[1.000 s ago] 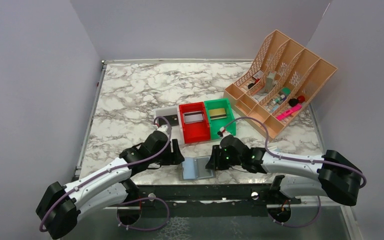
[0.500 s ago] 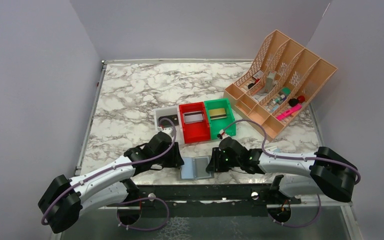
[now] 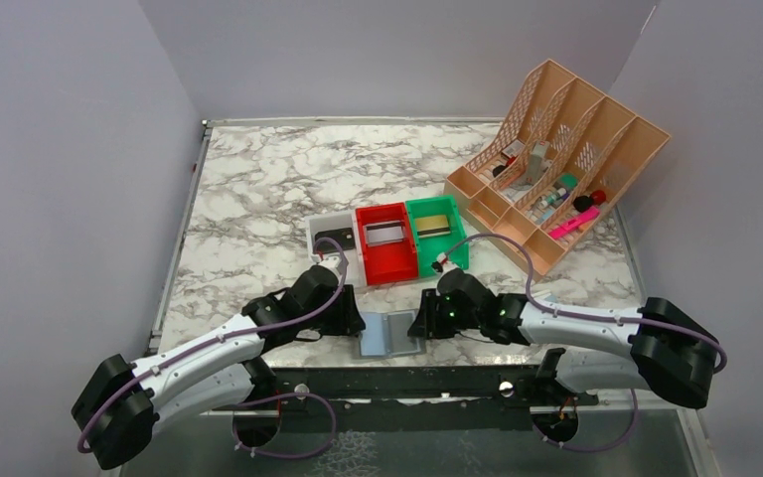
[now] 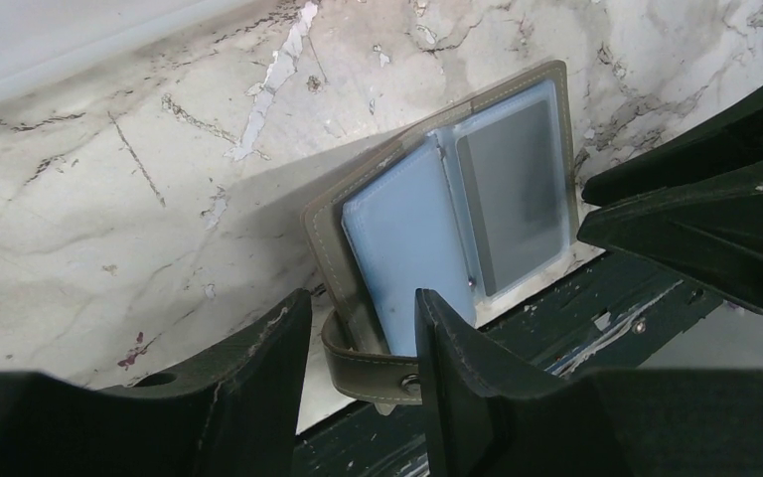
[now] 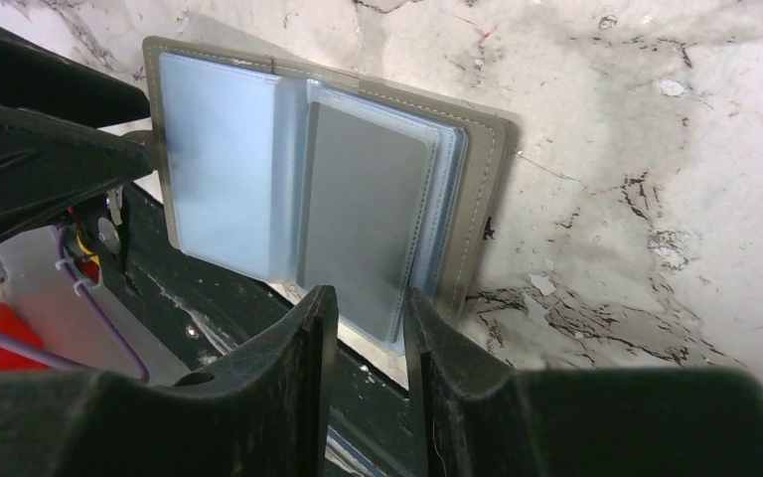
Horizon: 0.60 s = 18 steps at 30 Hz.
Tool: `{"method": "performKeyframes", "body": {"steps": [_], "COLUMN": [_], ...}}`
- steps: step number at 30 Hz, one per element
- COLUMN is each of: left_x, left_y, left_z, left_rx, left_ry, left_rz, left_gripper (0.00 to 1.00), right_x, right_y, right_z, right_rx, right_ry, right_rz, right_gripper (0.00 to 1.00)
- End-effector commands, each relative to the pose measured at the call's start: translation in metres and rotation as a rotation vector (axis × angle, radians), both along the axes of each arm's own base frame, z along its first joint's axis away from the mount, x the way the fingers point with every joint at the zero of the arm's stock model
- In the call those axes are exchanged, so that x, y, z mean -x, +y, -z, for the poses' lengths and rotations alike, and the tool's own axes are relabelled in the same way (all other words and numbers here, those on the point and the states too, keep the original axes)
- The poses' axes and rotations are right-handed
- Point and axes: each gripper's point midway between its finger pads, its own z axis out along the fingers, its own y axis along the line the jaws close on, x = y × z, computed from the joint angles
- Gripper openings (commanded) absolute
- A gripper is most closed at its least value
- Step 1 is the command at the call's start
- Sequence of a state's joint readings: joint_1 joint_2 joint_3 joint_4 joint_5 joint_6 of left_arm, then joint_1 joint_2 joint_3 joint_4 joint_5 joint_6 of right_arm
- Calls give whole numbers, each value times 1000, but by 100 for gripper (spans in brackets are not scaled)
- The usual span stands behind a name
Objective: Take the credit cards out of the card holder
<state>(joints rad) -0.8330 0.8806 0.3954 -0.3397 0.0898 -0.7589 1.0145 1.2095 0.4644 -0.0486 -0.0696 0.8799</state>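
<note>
The card holder (image 3: 389, 335) lies open and flat at the table's near edge, right by the dark rail. It has a pale blue panel on the left and a grey panel under a clear sleeve (image 5: 363, 229) on the right. My left gripper (image 3: 351, 320) is open at its left edge. The holder's snap strap (image 4: 373, 376) lies between the jaws. My right gripper (image 3: 419, 323) is open at the holder's right side, and the grey panel's lower edge lies between its fingers (image 5: 310, 348). A black card (image 3: 336, 238) lies in the white bin.
A white bin (image 3: 316, 231), a red bin (image 3: 364, 250) and a green bin (image 3: 461, 248) stand in a row behind the holder, each with a flat item inside. A peach desk organiser (image 3: 556, 169) stands at the back right. A small pale-blue item (image 3: 544, 297) lies behind my right arm.
My left gripper has stayed at the holder's left edge. The right gripper has stayed at the holder's right side.
</note>
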Motion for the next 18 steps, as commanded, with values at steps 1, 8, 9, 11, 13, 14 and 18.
{"method": "performKeyframes", "body": {"steps": [1,8,9,11,13,14,18], "left_x": [1,1,1,1,1,1,3], "left_y": [-1,-2,-1,-1,-1,-1,-1], "left_z": [-2,0,0,1,2,2,6], "left_rx": [-6,-14,-14,-15,-15,-14,-18], "left_ry": [-5,-3,-2,-3,-3,-1,6], "left_rz": [19,27,25,23,22,20,22], "left_gripper": [44,32,31,29,25,24,18], "right_x": [5,7,8,7,6,6,8], "right_y": [12,10,10,8,5,4,8], "right_z": [-9,6,8,11,14,16,16], "right_rx": [-59,-37,-36,-20,1,10,-10], "right_ry": [0,35,38,38,40,42,49], "right_rz": [-47,-35,-36,-30,-23,-19,-35], "right_gripper": [36,35,35,35,35,35,34]}}
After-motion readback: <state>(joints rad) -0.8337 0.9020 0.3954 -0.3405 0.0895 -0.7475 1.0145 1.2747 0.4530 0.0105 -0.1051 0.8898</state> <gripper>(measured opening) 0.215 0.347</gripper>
